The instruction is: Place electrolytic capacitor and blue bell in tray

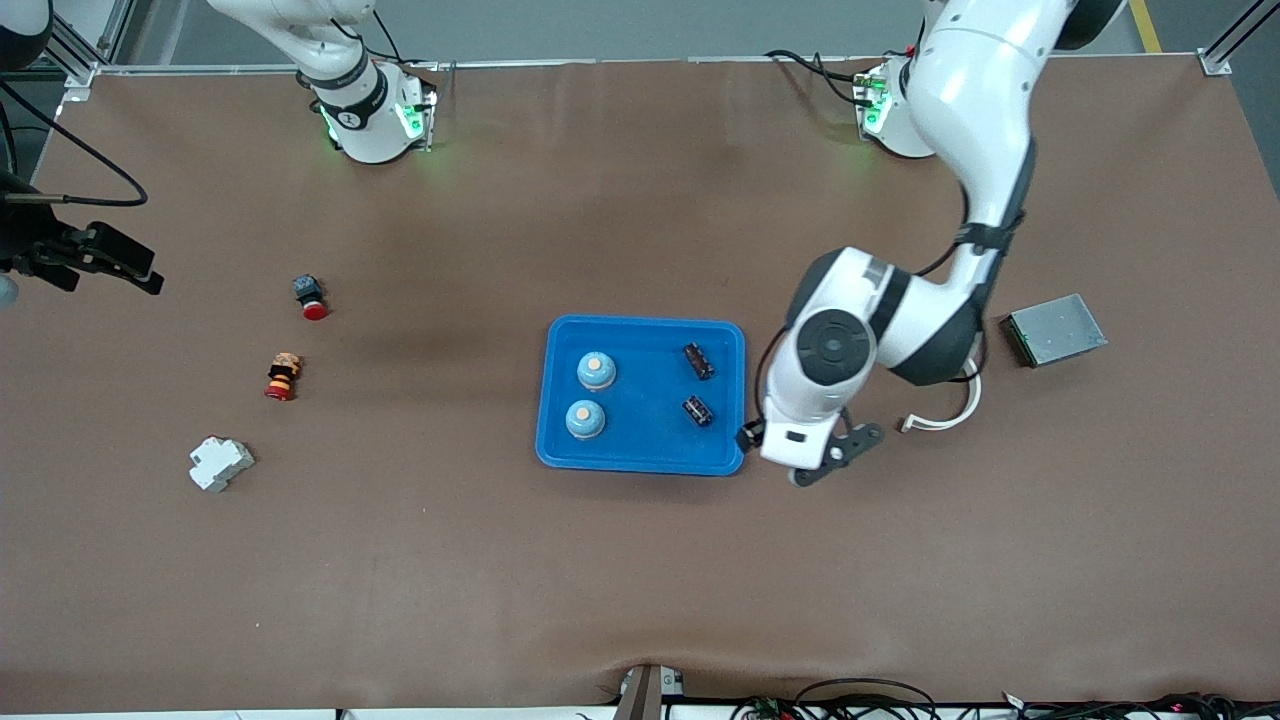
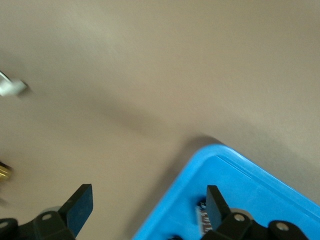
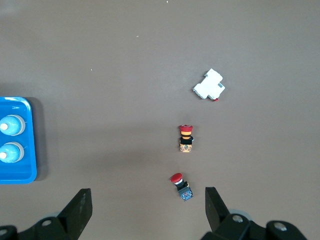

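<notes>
The bright blue tray lies mid-table. In it lie two blue bells and two black electrolytic capacitors. My left gripper is open and empty, low over the tray's corner toward the left arm's end. In the left wrist view its fingers straddle the tray's rim, with one capacitor partly showing beside a finger. My right gripper is open and empty, high over the right arm's end of the table. The tray's end and both bells show in the right wrist view.
A grey metal plate and a white cable connector lie toward the left arm's end. Two red push buttons and a white breaker lie toward the right arm's end.
</notes>
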